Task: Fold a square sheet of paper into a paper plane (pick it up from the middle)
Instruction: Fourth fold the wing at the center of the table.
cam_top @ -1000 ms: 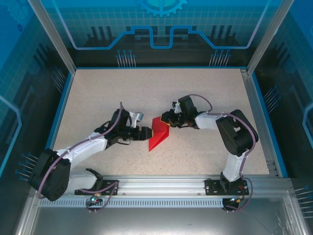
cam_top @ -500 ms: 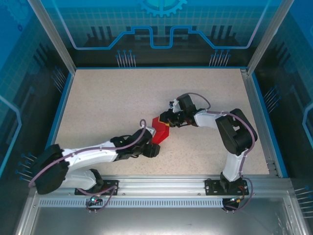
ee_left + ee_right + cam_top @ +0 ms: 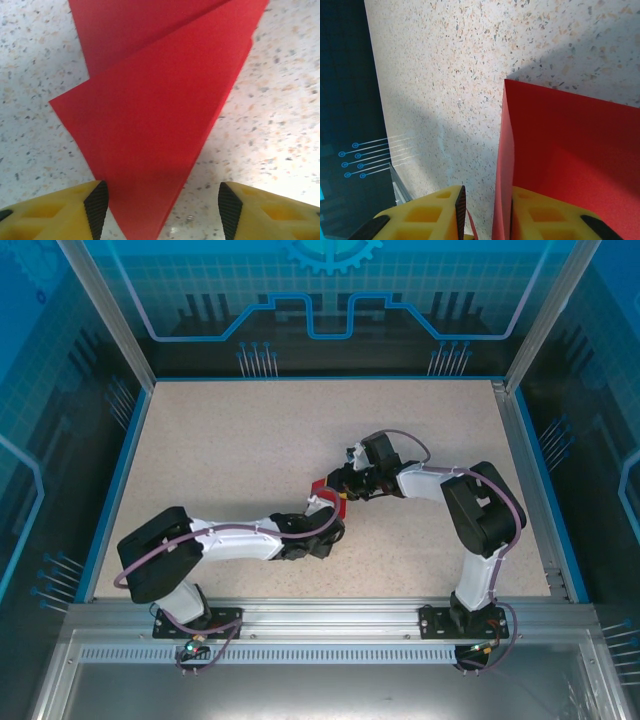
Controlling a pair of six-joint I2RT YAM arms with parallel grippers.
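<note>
top view: the speckled bench (image 3: 230, 440) holds a creased red square sheet of paper (image 3: 318, 488) near its middle, mostly hidden under the wrist of the left arm (image 3: 240, 538), which stretches low across from the left. the right arm (image 3: 480, 510) reaches in from the right and meets the paper's far side.

left wrist view: the left fingers (image 3: 55, 215) stand wide open just above the bench, one on each side of the paper's pointed corner. the paper lies here as a flat red triangle with a second layer behind it, and the fingers do not touch it.

right wrist view: the right fingers (image 3: 545, 215) are drawn close together with a raised edge of the paper standing between them, but do not pinch it. the flap casts a shadow on the bench.

the step looks like taking the point for the next fold. it would go best with the right arm held steady, the left fingers kept centred on the tip, and a closing that does not drag the sheet.

a second earlier the left arm came in from farther left and most of the red shape showed; now its wrist covers it. the right arm has barely moved.
</note>
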